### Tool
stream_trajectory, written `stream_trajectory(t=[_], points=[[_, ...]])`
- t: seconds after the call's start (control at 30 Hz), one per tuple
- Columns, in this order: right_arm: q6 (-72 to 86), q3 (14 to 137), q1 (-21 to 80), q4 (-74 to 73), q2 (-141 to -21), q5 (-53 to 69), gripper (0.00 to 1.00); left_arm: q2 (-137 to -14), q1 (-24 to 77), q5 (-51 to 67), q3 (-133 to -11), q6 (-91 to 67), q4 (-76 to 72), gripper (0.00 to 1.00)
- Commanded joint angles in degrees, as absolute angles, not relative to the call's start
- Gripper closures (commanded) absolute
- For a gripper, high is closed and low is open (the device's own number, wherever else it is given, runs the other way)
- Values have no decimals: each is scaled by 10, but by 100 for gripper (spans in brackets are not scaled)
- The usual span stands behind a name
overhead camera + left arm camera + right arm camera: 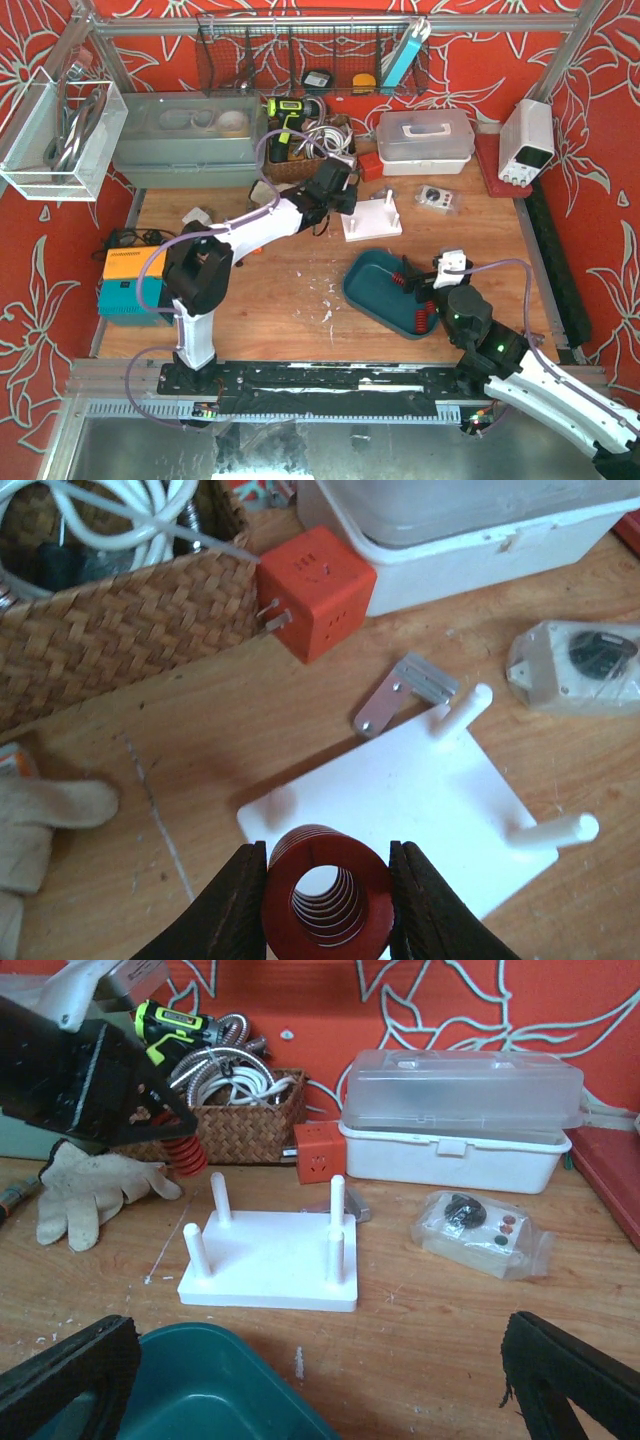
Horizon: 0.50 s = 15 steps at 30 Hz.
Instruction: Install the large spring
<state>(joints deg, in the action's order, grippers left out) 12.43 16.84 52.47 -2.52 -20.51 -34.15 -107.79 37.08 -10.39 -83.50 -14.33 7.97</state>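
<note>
Large red spring (186, 1156) clamped between left gripper (328, 905) fingers, at white peg board (400, 800) edge, right gripper (320, 1375) spread wide

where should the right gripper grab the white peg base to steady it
Probably the near right peg, coming from the near side with the right gripper open across it. The white peg base lies flat, so its edge offers little, and that upright peg stands farthest from the left gripper holding the red spring.
</note>
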Motion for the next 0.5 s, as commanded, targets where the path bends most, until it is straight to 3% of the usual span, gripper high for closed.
stream_trajectory(t=[0.0,0.47], points=[[128,171,523,-20,-221,-362,1,-1118,363,-116,-899,-127,76,100],[127,177,522,-11,-252,-355,1,-1188,340,-95,-964,-114,117,100]])
